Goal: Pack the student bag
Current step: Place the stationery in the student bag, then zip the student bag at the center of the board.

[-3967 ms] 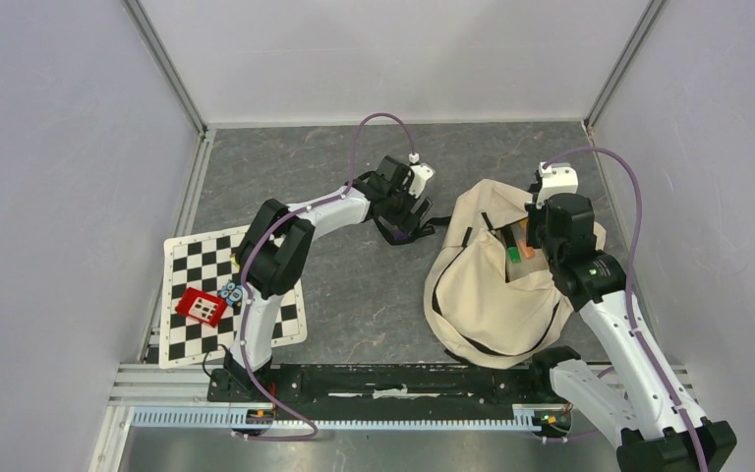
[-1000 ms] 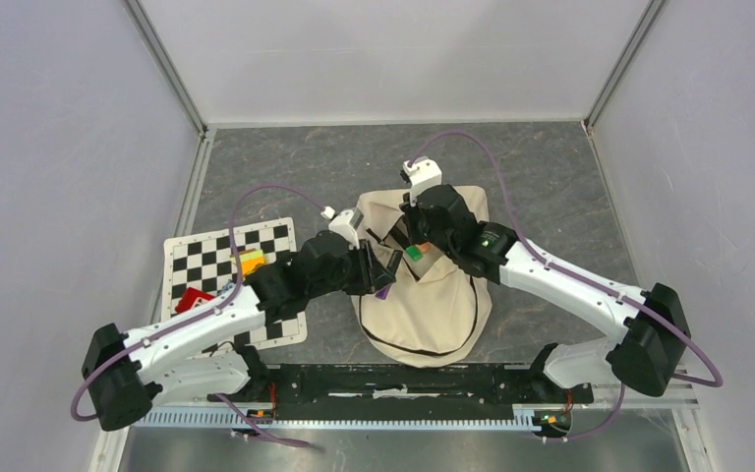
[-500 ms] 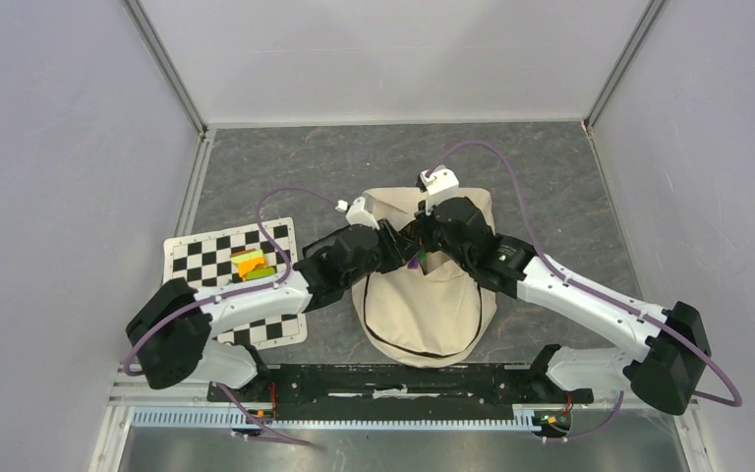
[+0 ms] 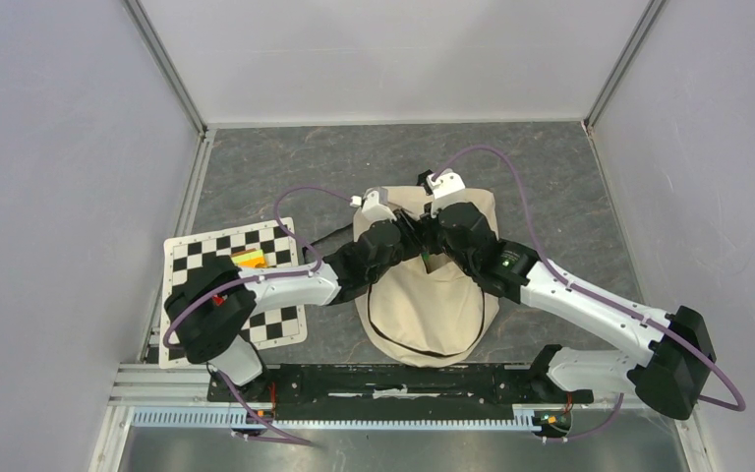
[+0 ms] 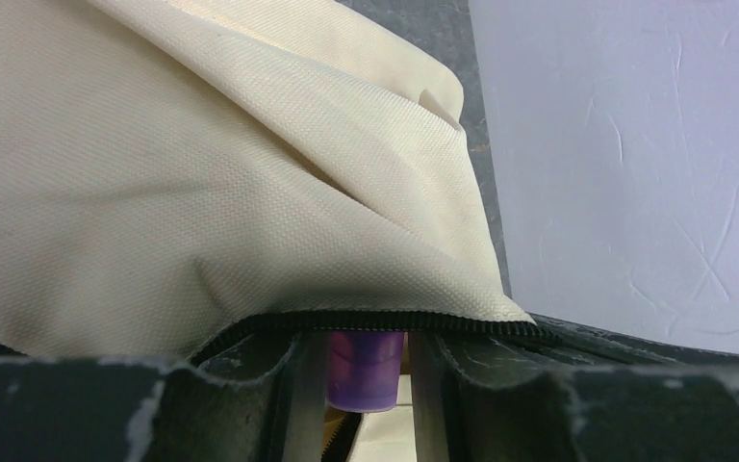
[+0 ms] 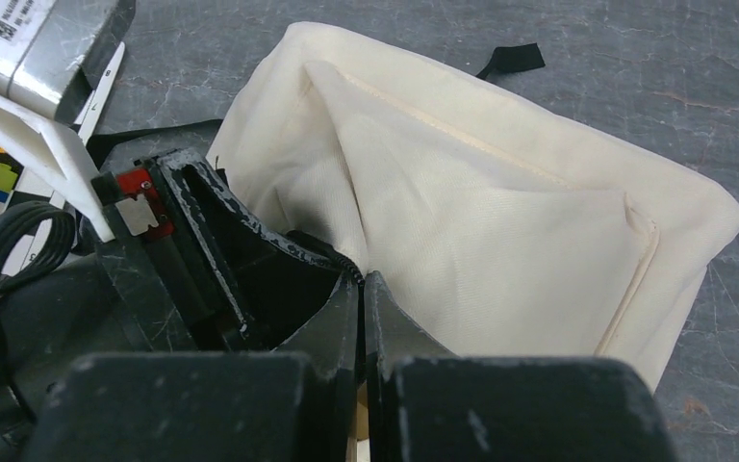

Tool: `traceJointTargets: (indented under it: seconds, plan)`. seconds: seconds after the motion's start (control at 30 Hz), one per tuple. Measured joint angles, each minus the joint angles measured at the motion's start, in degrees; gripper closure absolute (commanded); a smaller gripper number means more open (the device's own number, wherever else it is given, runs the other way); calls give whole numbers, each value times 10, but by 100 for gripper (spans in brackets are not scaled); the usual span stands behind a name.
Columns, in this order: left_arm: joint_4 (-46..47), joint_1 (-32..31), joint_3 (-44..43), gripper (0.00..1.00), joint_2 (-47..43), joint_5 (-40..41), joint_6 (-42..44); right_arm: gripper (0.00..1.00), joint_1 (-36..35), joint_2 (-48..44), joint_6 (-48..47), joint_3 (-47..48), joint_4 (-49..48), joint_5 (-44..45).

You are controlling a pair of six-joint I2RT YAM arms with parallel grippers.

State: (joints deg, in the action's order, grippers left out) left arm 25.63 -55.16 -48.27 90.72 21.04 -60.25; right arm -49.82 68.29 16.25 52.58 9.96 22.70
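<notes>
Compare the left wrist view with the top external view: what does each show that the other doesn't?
Left wrist only: a purple cylinder clamped in the left gripper, right at the black zipper. Top external only: the checkered mat with a colourful block stack, and the right gripper meeting the left one. Both: the cream student bag on the grey table.
</notes>
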Motion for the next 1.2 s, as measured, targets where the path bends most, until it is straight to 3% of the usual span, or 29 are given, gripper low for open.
traceJointTargets:
  seconds: [0.13, 0.3, 0.6, 0.83, 1.0, 1.2]
  plan:
    - [6, -2, -3, 44, 7, 9, 0, 100, 1, -1, 0, -1, 0, 7]
    - [5, -2, 2, 28, 7, 16, 18, 100, 1, -8, -3, -3, 1, 14]
    - [-39, -1, 20, 20, -56, -3, 128, 100, 0, -17, -11, -3, 21, 21]
    - [-124, -17, 52, 11, -232, -47, 202, 100, 0, -22, -8, -19, 14, 21]
    - [-233, -12, 68, 3, -330, -26, 207, 100, 0, -28, 3, -63, 2, 3]
    - [-323, 40, 71, 5, -332, -68, 200, 100, 0, -36, 33, -145, -9, -27]
